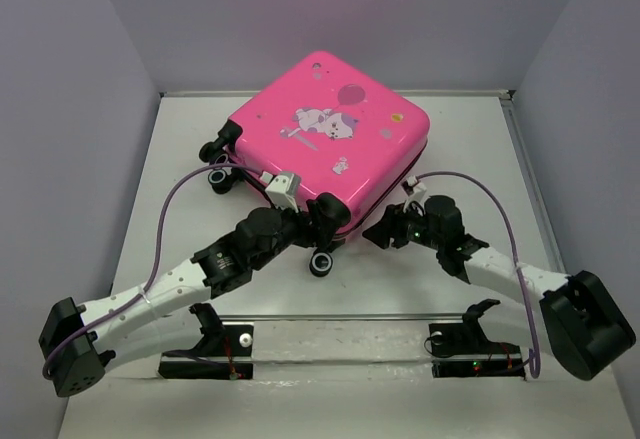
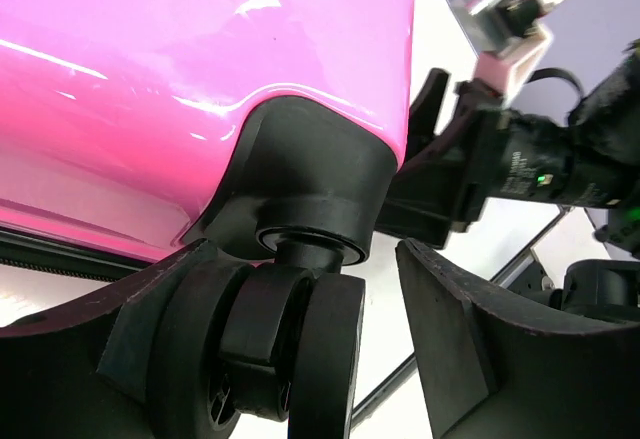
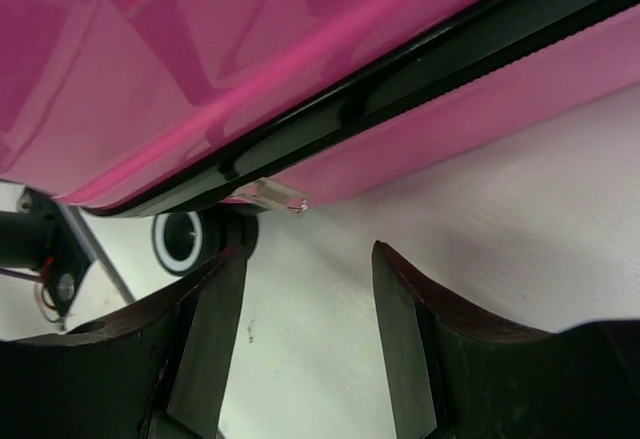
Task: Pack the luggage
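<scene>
The hot-pink luggage point(image 1: 335, 134) lies flat and closed at the table's back middle, cartoon print up. My left gripper point(image 1: 320, 221) is at its near corner. In the left wrist view it point(image 2: 300, 359) is open around a black caster wheel point(image 2: 290, 349). The wheel lies against the left finger, with a gap to the right finger point(image 2: 470, 349). My right gripper point(image 1: 385, 231) is open and empty at the near-right edge. In the right wrist view it point(image 3: 305, 299) sits just below a clear zipper pull point(image 3: 275, 197) on the black zipper point(image 3: 400, 84).
Two more black wheels point(image 1: 218, 164) stick out at the suitcase's left side, and one point(image 1: 322, 262) sits below the near corner. Grey walls close in the table on three sides. A metal rail point(image 1: 340, 317) runs along the near edge.
</scene>
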`<state>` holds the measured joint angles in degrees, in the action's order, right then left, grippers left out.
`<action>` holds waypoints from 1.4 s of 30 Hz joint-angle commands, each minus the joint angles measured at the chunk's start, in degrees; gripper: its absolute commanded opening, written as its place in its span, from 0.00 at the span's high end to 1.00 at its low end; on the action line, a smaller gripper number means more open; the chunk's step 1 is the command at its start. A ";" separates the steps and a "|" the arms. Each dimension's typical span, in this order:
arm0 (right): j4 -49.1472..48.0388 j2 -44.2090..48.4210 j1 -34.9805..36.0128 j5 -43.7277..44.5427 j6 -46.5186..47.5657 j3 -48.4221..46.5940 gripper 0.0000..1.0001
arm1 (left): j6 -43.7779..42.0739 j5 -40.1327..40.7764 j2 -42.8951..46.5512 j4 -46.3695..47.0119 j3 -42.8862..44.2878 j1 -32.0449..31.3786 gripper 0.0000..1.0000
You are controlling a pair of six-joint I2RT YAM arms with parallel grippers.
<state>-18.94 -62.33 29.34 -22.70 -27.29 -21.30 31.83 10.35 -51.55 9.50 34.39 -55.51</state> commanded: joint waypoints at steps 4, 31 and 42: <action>-11.82 -8.33 2.03 -0.06 3.47 -3.48 0.43 | -1.95 2.31 0.49 2.11 2.17 0.22 0.25; -26.59 -13.18 6.16 5.90 5.40 -1.47 0.82 | 0.33 -0.15 -0.57 1.05 4.10 0.57 0.94; -20.53 -7.11 16.86 17.06 4.18 2.39 0.93 | 1.48 -1.82 -3.46 1.84 8.32 1.80 0.94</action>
<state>-35.73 -73.14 40.75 -11.90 -22.37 -20.40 31.99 8.08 -53.47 7.35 37.47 -54.52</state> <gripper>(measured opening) 0.076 0.624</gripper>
